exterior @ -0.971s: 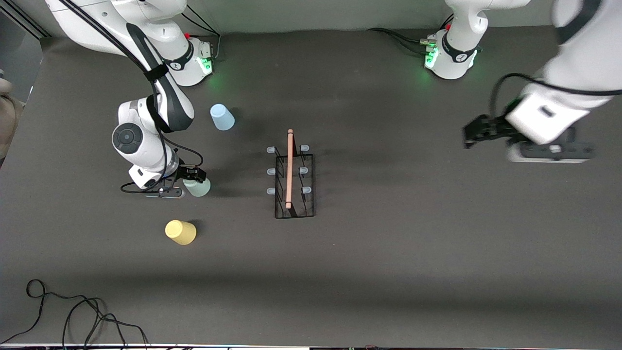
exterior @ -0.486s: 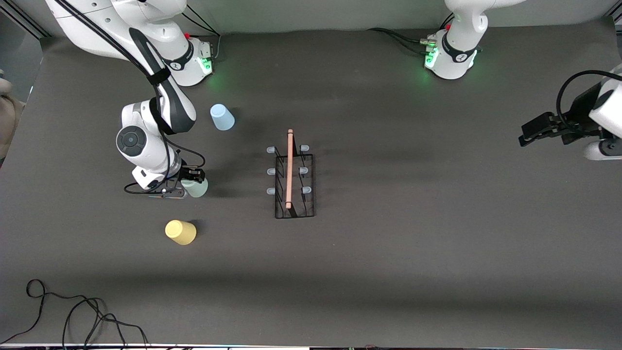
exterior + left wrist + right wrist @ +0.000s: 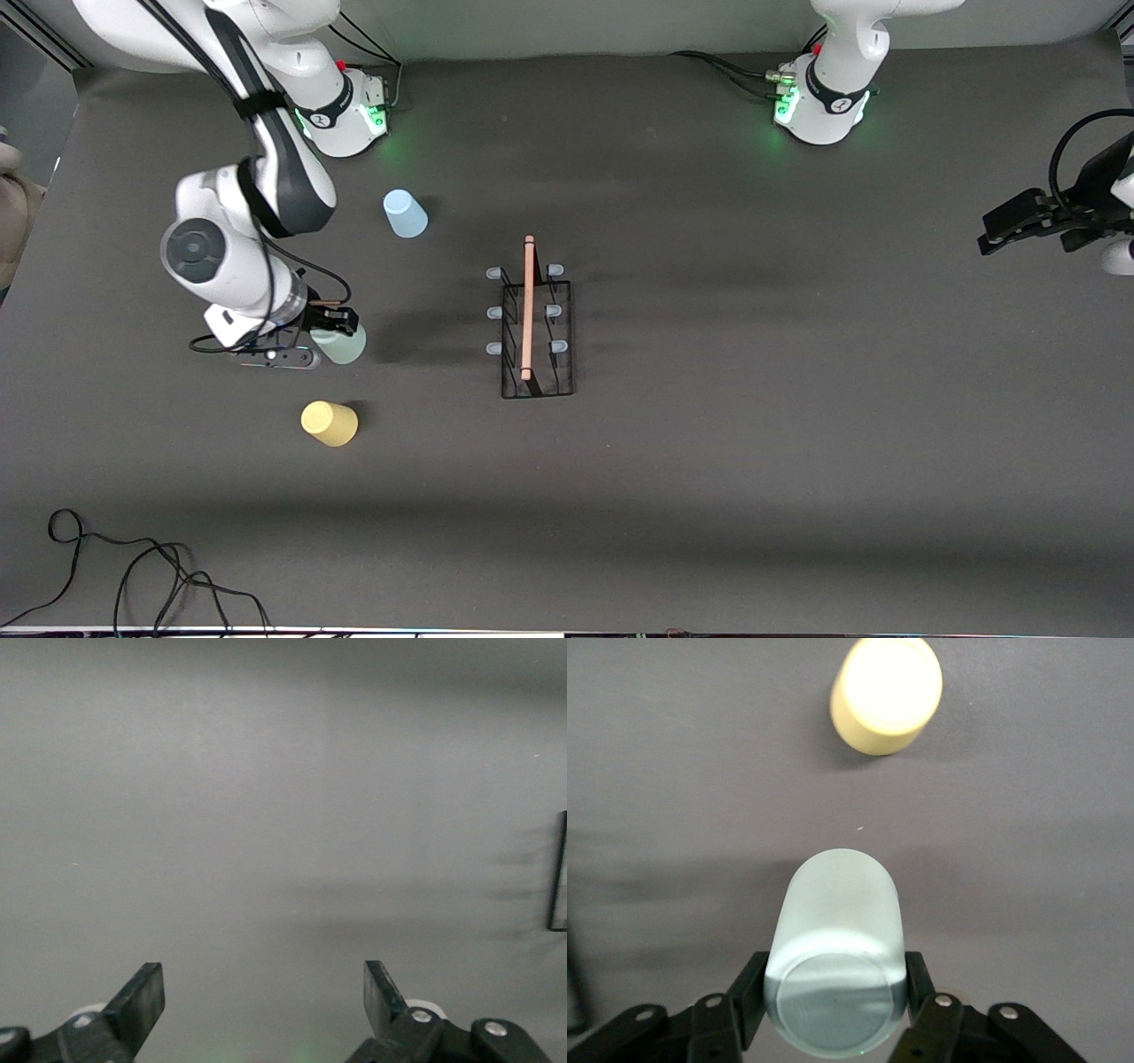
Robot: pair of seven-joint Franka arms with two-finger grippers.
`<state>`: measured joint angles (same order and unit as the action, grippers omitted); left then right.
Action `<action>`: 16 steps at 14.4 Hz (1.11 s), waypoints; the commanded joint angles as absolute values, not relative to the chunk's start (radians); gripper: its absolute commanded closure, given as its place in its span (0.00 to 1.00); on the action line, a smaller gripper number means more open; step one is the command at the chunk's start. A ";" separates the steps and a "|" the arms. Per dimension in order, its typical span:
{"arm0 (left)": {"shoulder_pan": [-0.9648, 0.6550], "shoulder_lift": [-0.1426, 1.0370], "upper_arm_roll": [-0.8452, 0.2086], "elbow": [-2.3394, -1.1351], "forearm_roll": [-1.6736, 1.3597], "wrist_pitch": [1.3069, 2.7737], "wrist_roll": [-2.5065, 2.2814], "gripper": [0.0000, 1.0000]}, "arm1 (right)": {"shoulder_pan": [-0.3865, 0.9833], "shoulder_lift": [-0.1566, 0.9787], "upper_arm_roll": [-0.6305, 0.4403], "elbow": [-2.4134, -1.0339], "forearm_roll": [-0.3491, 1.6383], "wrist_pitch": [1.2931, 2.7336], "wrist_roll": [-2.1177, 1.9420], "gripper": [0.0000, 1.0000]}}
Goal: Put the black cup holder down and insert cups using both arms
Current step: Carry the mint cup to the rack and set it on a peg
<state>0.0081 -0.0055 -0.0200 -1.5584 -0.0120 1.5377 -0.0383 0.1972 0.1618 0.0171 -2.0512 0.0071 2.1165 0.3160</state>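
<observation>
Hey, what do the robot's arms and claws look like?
Both arms are glossy white with dark grey joint bands, on round bases glowing green. Black cables run along them. The right claw and the left claw are black, each with two flat fingers and silver screws.

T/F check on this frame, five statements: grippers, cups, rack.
1. The right gripper is shut on the green cup. True.
2. The left gripper holds the blue cup. False: it is open and holds nothing.
3. The rack has a cup on a peg. False: all pegs are bare.
4. The yellow cup is nearer the front camera than the blue cup. True.
5. The rack lies tipped over. False: it stands upright.
</observation>
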 commanded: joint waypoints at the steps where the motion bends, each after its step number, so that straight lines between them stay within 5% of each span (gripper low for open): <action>1: -0.020 -0.021 -0.006 -1.554 0.040 1.516 -0.014 0.00 | 0.201 0.166 0.055 -1.921 0.134 2.013 0.339 0.72; 10: -0.020 -0.015 -0.008 -1.555 0.043 1.514 -0.012 0.00 | 0.231 0.207 0.377 -1.871 0.074 2.109 0.814 0.72; 16: -0.017 -0.014 -0.005 -1.554 0.038 1.505 -0.011 0.00 | 0.236 0.179 0.414 -1.991 0.032 2.105 0.825 0.72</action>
